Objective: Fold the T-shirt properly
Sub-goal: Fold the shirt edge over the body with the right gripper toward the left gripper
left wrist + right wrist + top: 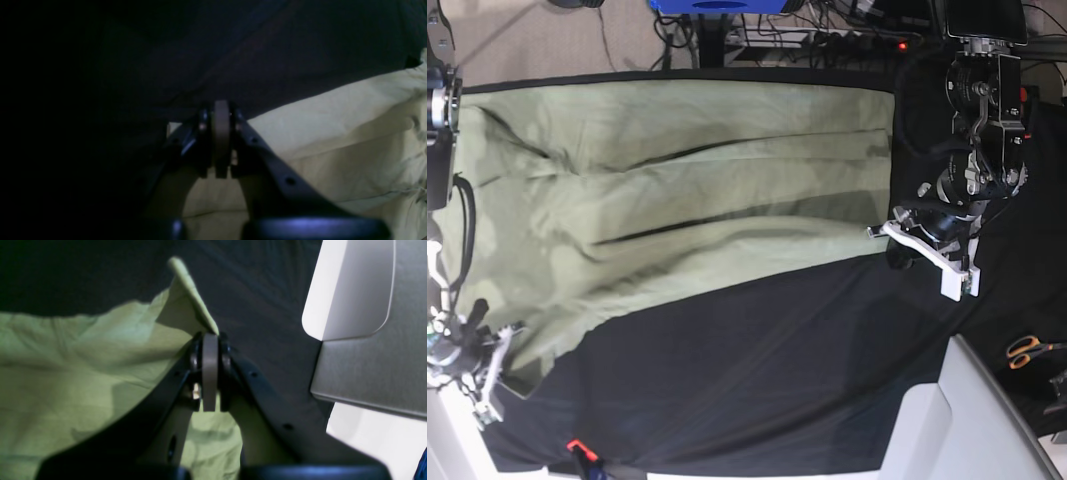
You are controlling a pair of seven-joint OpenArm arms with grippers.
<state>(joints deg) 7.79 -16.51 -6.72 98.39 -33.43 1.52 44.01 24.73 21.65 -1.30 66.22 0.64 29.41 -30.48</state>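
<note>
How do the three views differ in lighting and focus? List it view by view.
Left wrist view: very dark, its left half nearly black, the T-shirt washed to a pale cream, the left gripper soft. Right wrist view: brighter, shirt pale, muted green, gripper and cloth blurred, white glare at the right. Base view: evenly lit, sharpest.

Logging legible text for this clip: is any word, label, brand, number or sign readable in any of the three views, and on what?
None can be read.
T-shirt: plain green, no print or label showing.
Black table cloth: no markings.
Both arms, left gripper and right gripper: no readable lettering.
Equipment along the far edge in the base view: too small and blurred to read.
</note>
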